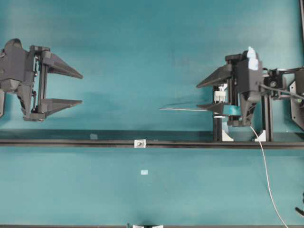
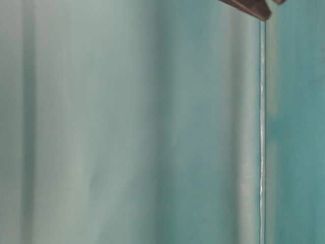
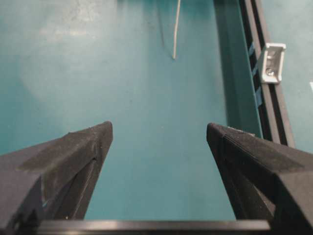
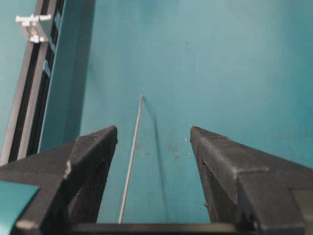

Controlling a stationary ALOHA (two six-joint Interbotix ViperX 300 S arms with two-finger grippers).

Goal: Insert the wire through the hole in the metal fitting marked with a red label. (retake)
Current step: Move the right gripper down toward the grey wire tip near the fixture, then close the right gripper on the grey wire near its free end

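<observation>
Metal fitting [image 1: 139,143]: seated on black rail [image 1: 71,141], mid-table | Wire [image 1: 183,109]: beyond rail, free tip pointing left, running between right gripper's [image 1: 200,96] spread fingers, not clamped | Left gripper [image 1: 80,88]: fingers apart, empty, well left of wire tip

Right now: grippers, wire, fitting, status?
Left gripper open, empty. Right gripper open, wire between jaws, ungripped. Fitting on rail, unthreaded. Path clear.

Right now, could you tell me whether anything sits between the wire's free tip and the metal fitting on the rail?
Nothing visible does. The wire ends over bare mat, and the metal fitting sits on the black rail with only open surface between them.
</observation>
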